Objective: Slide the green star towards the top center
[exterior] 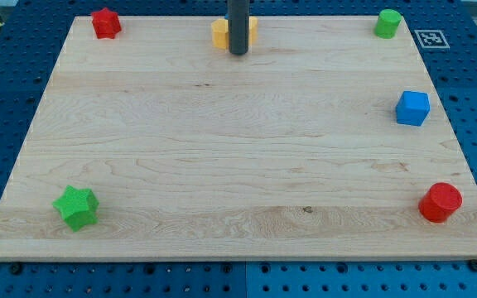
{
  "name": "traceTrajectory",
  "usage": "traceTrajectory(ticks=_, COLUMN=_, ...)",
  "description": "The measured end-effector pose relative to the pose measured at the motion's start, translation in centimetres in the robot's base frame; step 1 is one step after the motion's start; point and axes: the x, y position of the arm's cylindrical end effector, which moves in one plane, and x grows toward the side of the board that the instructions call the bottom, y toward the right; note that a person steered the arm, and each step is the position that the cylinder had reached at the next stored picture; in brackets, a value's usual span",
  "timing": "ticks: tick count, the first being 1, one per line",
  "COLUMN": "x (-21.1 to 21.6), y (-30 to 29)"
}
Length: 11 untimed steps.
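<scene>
The green star (76, 207) lies near the wooden board's bottom left corner. My tip (238, 52) is at the view's top centre, far from the star, up and to its right. The dark rod stands right in front of a yellow block (221, 33) and hides its middle, so its shape is unclear. I cannot tell whether the tip touches the yellow block.
A red star-like block (105, 23) sits at the top left corner. A green cylinder (387, 23) sits at the top right. A blue cube (412, 108) is at the right edge. A red cylinder (440, 203) is at the bottom right. The wooden board (222, 149) lies on a blue pegboard table.
</scene>
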Motion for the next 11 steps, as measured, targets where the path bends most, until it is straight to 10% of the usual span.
traceTrajectory(ticks=4, x=23.6, y=-29.5)
traceTrajectory(ticks=7, x=30.3, y=-22.2)
traceTrajectory(ticks=11, x=26.0, y=-11.2)
